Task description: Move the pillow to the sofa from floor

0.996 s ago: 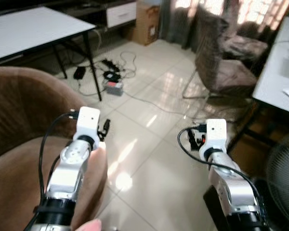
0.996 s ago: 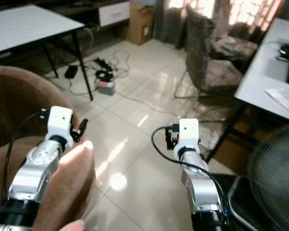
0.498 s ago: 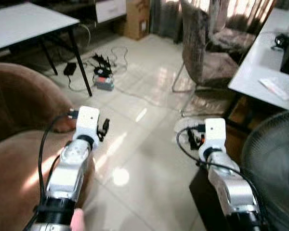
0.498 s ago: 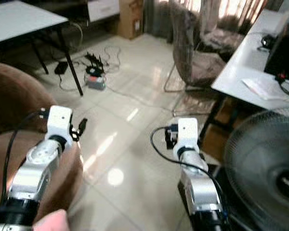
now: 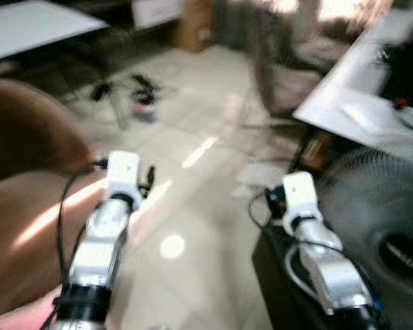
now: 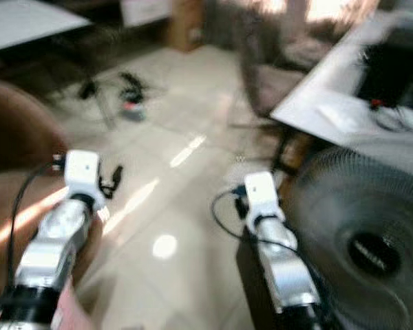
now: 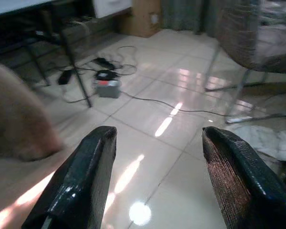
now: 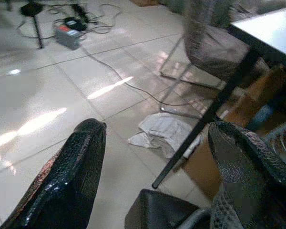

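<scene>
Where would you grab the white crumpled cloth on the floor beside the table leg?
Probably pinch a raised fold near the middle of the white cloth, coming from above on the open-tile side: it lies flat and rumpled, and the black table leg crosses its other edge.

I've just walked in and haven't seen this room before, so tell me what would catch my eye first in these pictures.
Two silver arms reach out over the glossy cream tiled floor, the left gripper and right gripper both with jaws open and holding nothing. A large round grey mesh fan looms close on the robot's right, below a white desk. On its left bulges a brown upholstered sofa, and a tangle of black cables lies further off.
</scene>
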Motion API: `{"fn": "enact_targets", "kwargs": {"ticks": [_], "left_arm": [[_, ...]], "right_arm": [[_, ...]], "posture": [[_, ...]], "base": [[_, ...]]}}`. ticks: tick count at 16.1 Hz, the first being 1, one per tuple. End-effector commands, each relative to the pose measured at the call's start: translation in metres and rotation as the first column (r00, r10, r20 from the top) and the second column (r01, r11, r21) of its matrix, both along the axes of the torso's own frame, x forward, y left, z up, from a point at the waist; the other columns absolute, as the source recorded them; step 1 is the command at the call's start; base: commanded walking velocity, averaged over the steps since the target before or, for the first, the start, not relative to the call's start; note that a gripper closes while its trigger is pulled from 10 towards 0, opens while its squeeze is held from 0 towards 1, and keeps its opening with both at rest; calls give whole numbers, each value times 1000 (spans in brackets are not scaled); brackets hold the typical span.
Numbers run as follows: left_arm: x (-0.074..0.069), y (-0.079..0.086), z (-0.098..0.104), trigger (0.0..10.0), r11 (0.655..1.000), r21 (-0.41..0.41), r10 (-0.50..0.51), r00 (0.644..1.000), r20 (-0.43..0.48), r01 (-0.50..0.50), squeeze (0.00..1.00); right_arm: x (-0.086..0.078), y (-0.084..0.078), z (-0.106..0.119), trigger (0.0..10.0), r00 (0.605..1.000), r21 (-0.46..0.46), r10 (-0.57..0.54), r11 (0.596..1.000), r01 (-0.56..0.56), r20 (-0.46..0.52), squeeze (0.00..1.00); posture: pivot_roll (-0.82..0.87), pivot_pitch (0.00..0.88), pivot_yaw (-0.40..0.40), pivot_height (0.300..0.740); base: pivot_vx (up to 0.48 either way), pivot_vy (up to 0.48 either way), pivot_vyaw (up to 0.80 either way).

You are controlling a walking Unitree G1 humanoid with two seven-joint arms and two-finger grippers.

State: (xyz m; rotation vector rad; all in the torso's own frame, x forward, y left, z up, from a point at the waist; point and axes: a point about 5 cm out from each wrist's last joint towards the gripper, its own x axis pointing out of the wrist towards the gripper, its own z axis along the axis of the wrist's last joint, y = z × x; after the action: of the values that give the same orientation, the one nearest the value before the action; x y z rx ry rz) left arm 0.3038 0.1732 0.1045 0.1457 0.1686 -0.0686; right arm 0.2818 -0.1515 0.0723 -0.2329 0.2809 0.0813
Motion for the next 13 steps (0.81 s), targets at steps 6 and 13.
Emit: {"fn": "enact_targets", "kwargs": {"ticks": [6, 13], "left_arm": [[-9, 2, -4, 10000, 997, 47, -54, 998, 29, 53, 0], [-6, -2, -5, 10000, 989, 97, -117, 992, 47, 112, 0]], "right_arm": [[-1, 6, -3, 10000, 999, 52, 32, 998, -32, 7, 0], [-9, -3, -16, 10000, 998, 101, -58, 993, 60, -31, 0]], "posture": [[-6, 0, -5, 740], [-29, 0, 42, 740]], "base": [[0, 0, 800], [0, 0, 800]]}}
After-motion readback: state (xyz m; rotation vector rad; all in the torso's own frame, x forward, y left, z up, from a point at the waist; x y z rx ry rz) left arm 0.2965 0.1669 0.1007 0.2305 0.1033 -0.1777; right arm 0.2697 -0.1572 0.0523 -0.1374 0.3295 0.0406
